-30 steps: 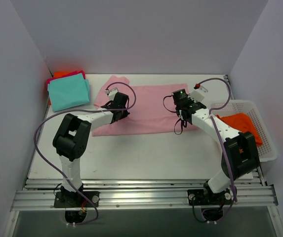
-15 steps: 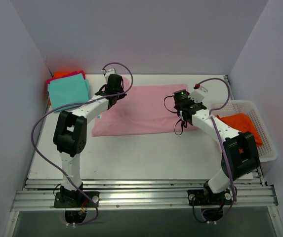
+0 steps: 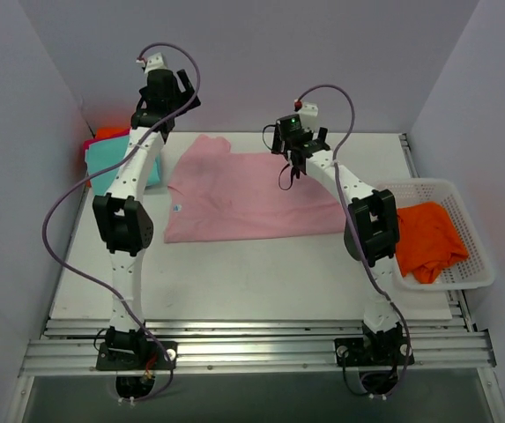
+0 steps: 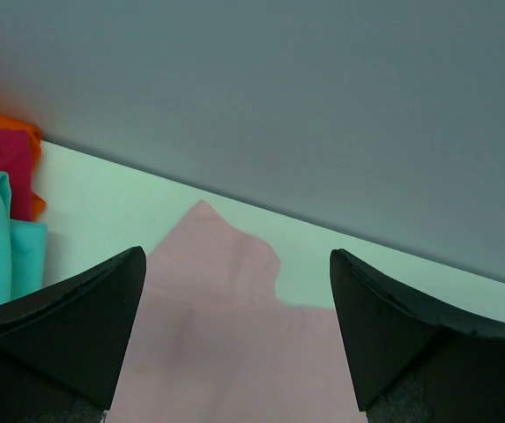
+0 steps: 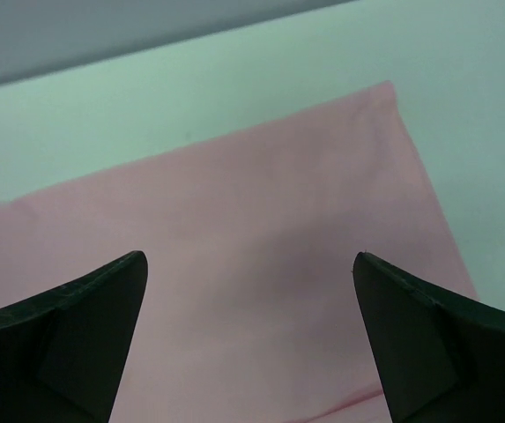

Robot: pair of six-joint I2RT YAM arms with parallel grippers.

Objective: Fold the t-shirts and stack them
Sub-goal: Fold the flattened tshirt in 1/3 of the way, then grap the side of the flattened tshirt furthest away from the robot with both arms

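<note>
Stack of t-shirts (image 3: 102,163) sits half-hidden behind left arm (image 3: 137,167), left gripper (image 4: 236,264) and right gripper (image 5: 249,260) both gaping empty

The desk (image 3: 234,273) is viewed from high above and behind the arm bases (image 3: 133,352), shown at the bottom of the frame, with the back wall (image 3: 252,62) at the top. Both wrist views are taken closer in, framed by dark fingers (image 4: 58,344) in the lower corners. The pink t-shirt (image 3: 252,198) on the desk is shared by all three views.
</note>
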